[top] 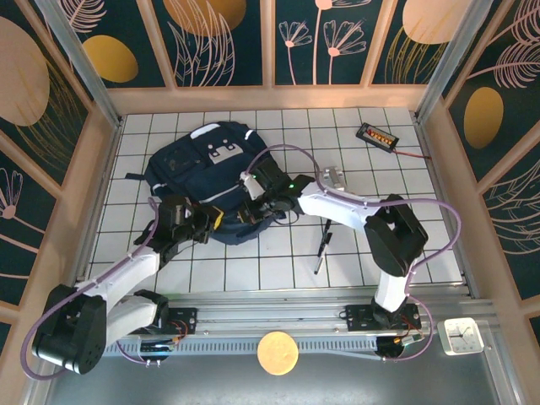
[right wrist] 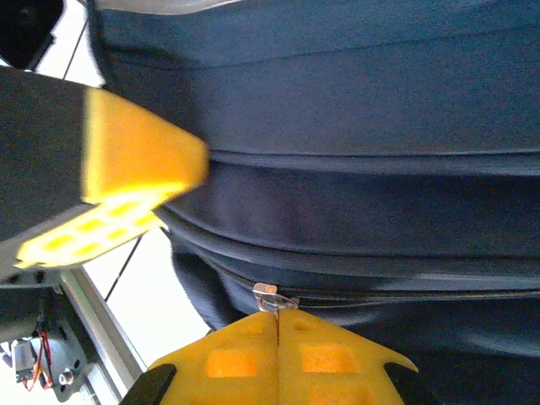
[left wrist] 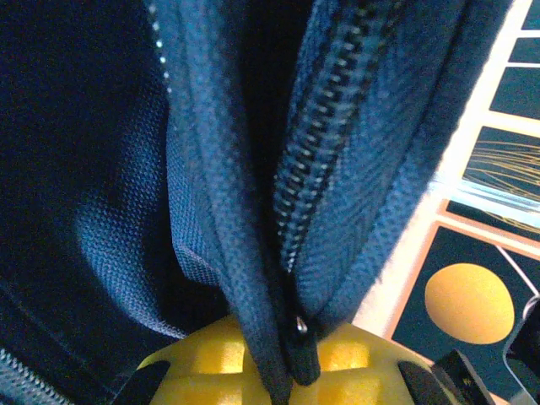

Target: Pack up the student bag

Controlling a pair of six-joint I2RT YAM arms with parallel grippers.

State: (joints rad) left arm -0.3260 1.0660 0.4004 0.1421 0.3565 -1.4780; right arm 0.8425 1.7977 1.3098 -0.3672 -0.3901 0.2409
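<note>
Nearest you, a pen (top: 321, 250) lies on the gridded table (top: 253, 270), apart from everything else. Just beyond it, your left pincer (left wrist: 283, 375) has its yellow pads pressed together on a fold of navy cloth at the zip edge of the student bag (top: 190, 169). The zip teeth (left wrist: 316, 143) run up right beside that pinch. Your right pincer (right wrist: 277, 346), close alongside on the same near edge, is pinching the small metal zipper pull (right wrist: 272, 297). The bag lies flat, left of centre, with its front pocket up. Judgement: working the zip is the step in hand. Risks: the pull sits at the very pad tips, so a skewed tug may slip it free. The left hold is on loose cloth only, so the bag may drag instead of the slider running. Farthest off, a black device (top: 377, 135) rests near the back wall.
</note>
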